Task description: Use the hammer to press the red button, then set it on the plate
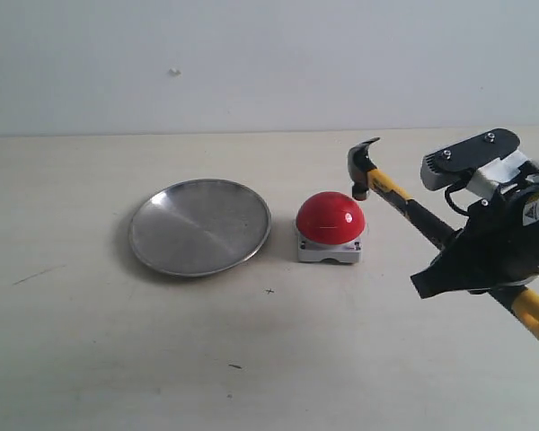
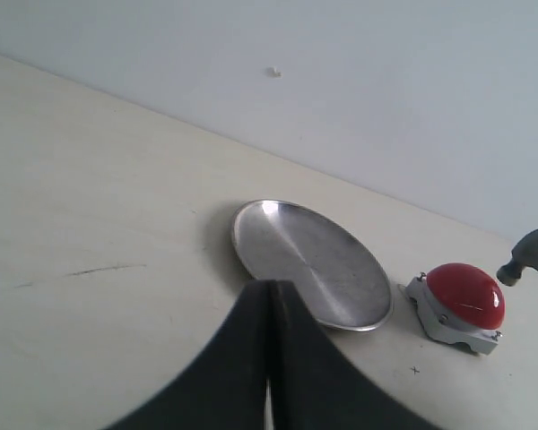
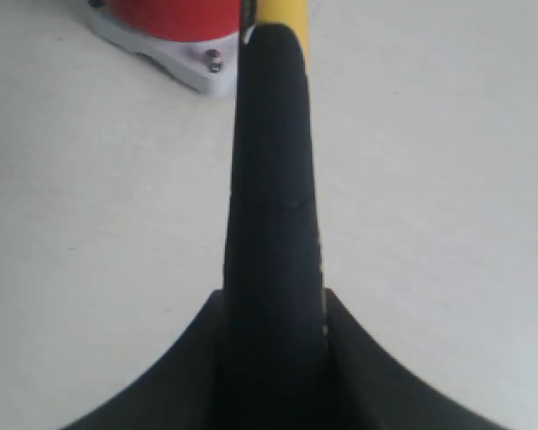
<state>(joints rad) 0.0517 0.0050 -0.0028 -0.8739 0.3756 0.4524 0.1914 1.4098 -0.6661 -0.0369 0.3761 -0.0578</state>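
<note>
Right fingers (image 3: 184, 381) clamp black-and-yellow claw hammer (image 1: 402, 199); head ahead of them, just above glossy red dome button (image 1: 331, 217) edge. Centre it, press straight down. Left fingers (image 2: 240, 376) shut, empty.

Tilted hammer (image 1: 404, 202), head at red button (image 1: 331, 217); silver plate (image 1: 200, 226) alongside

Left gripper (image 2: 269, 291): jaws pressed together, nearly level.
Right gripper (image 3: 273, 309): clamped around the black handle of the hammer (image 1: 391, 190).
</note>
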